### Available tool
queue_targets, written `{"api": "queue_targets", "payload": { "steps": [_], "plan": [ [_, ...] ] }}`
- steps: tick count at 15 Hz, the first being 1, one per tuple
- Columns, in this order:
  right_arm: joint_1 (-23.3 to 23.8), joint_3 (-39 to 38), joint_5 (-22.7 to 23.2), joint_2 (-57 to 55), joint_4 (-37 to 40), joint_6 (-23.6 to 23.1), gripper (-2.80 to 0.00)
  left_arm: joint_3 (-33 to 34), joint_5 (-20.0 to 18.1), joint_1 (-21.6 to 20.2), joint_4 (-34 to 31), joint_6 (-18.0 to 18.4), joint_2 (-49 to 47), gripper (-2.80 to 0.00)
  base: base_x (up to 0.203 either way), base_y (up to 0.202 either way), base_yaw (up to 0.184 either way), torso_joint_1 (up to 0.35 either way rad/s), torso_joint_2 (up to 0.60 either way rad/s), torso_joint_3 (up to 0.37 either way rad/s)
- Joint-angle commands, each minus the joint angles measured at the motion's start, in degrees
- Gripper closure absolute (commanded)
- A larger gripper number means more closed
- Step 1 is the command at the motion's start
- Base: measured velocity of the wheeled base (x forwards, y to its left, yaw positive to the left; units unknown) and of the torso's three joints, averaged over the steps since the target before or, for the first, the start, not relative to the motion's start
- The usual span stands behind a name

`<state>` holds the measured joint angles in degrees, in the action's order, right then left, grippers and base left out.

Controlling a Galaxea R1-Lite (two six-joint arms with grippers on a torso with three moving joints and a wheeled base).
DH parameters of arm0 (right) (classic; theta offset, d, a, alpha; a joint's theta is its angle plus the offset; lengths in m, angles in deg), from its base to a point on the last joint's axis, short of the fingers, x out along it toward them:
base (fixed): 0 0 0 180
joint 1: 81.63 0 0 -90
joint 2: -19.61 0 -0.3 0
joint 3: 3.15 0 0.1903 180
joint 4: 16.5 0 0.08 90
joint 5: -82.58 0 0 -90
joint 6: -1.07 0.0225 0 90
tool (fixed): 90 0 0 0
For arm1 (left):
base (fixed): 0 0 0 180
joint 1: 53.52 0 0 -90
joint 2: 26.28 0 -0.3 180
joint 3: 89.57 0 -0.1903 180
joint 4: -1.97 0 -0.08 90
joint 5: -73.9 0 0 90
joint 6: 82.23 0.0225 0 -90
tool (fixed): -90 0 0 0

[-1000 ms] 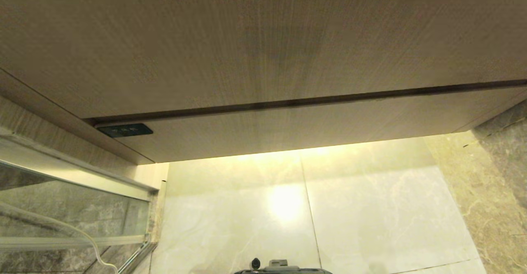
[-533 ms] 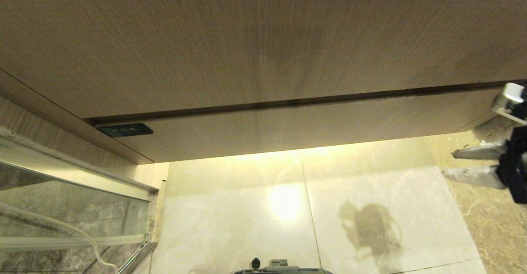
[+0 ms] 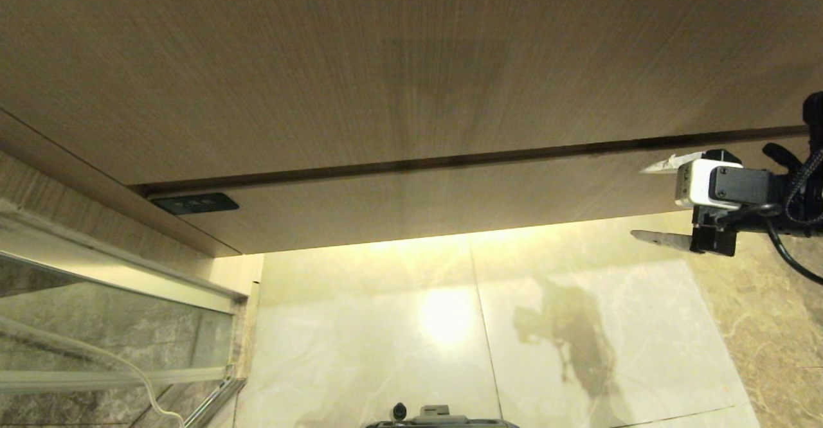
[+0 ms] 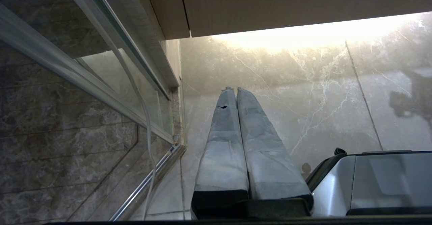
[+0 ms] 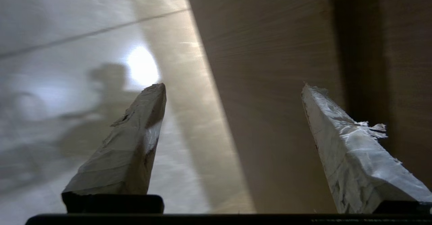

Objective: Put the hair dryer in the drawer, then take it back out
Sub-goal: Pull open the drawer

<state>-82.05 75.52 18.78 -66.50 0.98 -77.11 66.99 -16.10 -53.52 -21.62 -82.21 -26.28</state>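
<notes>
The hair dryer is out of view. The drawer (image 3: pixel 450 196) is the shallow lower wood-grain front of the vanity, standing closed, with a dark gap (image 3: pixel 450 160) above it. At its right end my right gripper (image 3: pixel 640 201) slants downward and is open, with nothing between its fingers. One fingertip sits near the gap and the other near the front's lower edge. In the right wrist view, the right gripper (image 5: pixel 233 86) frames the drawer front (image 5: pixel 270 100). My left gripper (image 4: pixel 233 89) is parked low over the floor, shut and empty.
A glass shower screen (image 3: pixel 96 325) with a metal frame stands at the left, and a white hose (image 3: pixel 138 376) hangs in front of it. Pale marble floor (image 3: pixel 386 364) lies below the vanity. A small black label (image 3: pixel 196 203) sits at the drawer's left end. My base (image 3: pixel 440 420) shows at the bottom edge.
My right gripper has come into view from the right, moved left to the drawer front's right end, rolled over and opened wide. The left arm and the camera have not moved.
</notes>
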Motion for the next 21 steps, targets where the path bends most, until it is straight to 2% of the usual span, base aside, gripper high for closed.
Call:
{"api": "queue_targets", "payload": {
  "steps": [1,3,4,5,6,8,10,11,13,19,21],
  "plan": [
    [-1.1,-4.9,-0.2,1.2,-9.8,-2.5,-2.8,0.0,0.0,0.0,0.0,0.0,0.1,0.0,0.0,0.0,0.0,0.0,0.0,0.0],
    [-2.9,-6.2,-3.6,1.3,-11.7,-2.6,-2.8,0.0,0.0,0.0,0.0,0.0,0.0,0.0,0.0,0.0,0.0,0.0,0.0,0.0],
    [-3.6,-6.2,-5.4,1.3,-11.9,-1.4,-2.8,0.1,0.0,0.0,0.0,0.0,0.1,0.0,0.0,0.0,0.0,0.0,0.0,0.0],
    [-4.8,-6.2,-10.1,1.2,-12.2,1.0,-2.8,0.0,0.0,0.0,0.0,0.0,0.1,0.0,0.0,0.0,0.0,0.0,0.0,0.0],
    [-5.9,-6.3,-12.6,0.9,-12.8,3.5,-2.8,0.1,0.0,0.0,0.0,0.0,0.0,0.0,0.0,0.0,0.0,0.0,0.0,0.0],
    [-7.8,-6.2,-16.1,0.1,-12.8,4.6,-2.8,0.1,0.0,0.0,0.0,0.0,0.0,0.0,0.0,0.0,0.0,0.0,0.0,0.0],
    [-8.3,-5.4,-16.2,-1.4,-13.0,5.1,-2.8,0.1,0.0,0.0,0.0,0.0,0.1,0.0,0.0,0.0,0.0,0.0,0.0,0.0],
    [-8.8,-5.0,-16.2,-2.3,-14.0,7.5,-2.8,0.0,0.0,0.0,0.0,0.0,0.1,0.0,0.0,0.0,0.0,0.0,0.0,0.0],
    [-9.0,-5.1,-15.9,-3.2,-16.3,9.0,-2.8,0.1,0.0,0.0,0.0,0.0,0.1,0.0,0.0,0.0,0.0,0.0,0.0,0.0],
    [-9.1,-5.6,-11.9,-7.0,-25.2,8.9,-2.8,0.0,0.0,0.0,0.0,0.0,0.0,0.0,0.0,0.0,0.0,0.0,0.0,0.0],
    [-9.1,-5.3,-11.6,-7.8,-25.9,8.8,-2.8,0.0,0.0,0.0,0.0,0.0,0.1,0.0,0.0,0.0,0.0,0.0,0.0,0.0]
  ]
}}
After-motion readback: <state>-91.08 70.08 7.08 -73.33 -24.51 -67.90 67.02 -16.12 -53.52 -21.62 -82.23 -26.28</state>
